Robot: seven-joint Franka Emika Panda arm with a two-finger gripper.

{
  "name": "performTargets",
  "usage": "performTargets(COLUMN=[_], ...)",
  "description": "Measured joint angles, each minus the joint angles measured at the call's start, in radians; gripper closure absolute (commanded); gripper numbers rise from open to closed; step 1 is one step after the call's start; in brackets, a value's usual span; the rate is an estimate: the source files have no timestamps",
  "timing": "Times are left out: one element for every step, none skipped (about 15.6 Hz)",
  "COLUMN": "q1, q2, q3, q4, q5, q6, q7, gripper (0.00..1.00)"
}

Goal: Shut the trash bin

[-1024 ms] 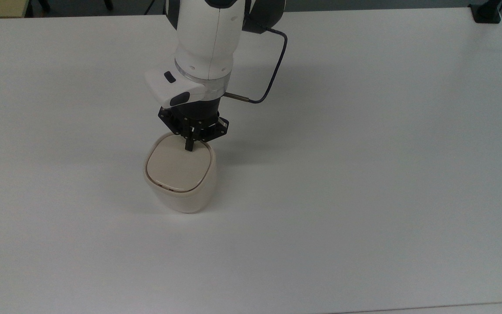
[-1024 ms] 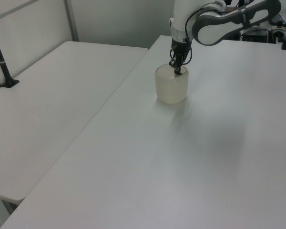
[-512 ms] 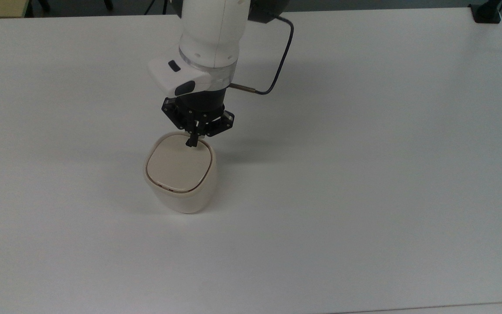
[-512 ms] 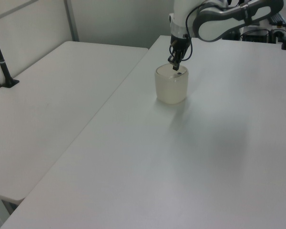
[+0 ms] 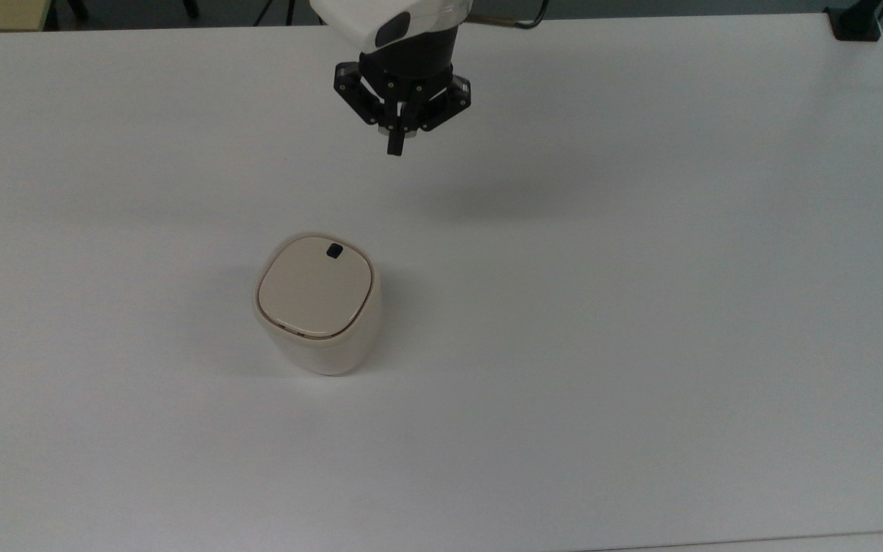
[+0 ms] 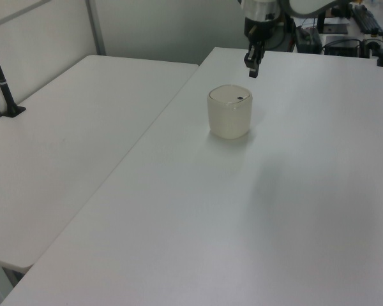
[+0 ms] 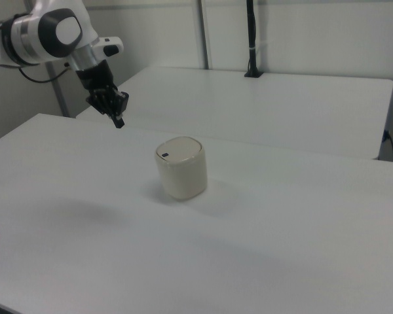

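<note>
Up and away goes the gripper [image 5: 394, 146], jaws pinched together on nothing, now well clear of the trash bin [image 5: 317, 305] mid-worktop [image 5: 641, 307]. Lid [image 5: 316, 290] lies flush; the closing looks done.

The arm [image 7: 42, 33] is glossy white with dark grey joint caps. Above the jaws sits a white wrist block [image 5: 380, 19] bearing a dark oval button. Below it, the black gripper [image 5: 394, 149] has angular linkages dotted with pale screws. A dark cable [image 5: 522, 21] loops beside the wrist.
</note>
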Motion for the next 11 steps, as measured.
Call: performTargets(q1=[-0.002, -0.005, -0.008, -0.011, -0.02, -0.034, -0.05, -0.066, -0.08, -0.088, -0.092], q2=[-0.012, -0.024, -0.036, -0.046, -0.057, -0.069, -0.08, -0.089, -0.095, -0.098, -0.098], q3=[0.0, -0.001, -0.003, -0.007, -0.008, -0.01, -0.011, -0.012, -0.013, -0.013, -0.013], q4=[0.0, -0.001, -0.002, -0.002, -0.002, -0.002, -0.002, -0.002, -0.003, -0.003, -0.003], q5=[0.023, 0.045, 0.071, 0.094, 0.114, 0.132, 0.144, 0.152, 0.156, 0.157, 0.157], q6=[-0.015, -0.024, -0.036, -0.053, -0.074, -0.098, -0.121, -0.142, -0.153, -0.157, -0.158], q7=[-0.025, -0.048, -0.074, -0.097, -0.118, -0.14, -0.155, -0.167, -0.172, -0.176, -0.177], gripper=[0.99, 0.99, 0.98, 0.97, 0.9, 0.86, 0.86, 0.79, 0.73, 0.64, 0.52])
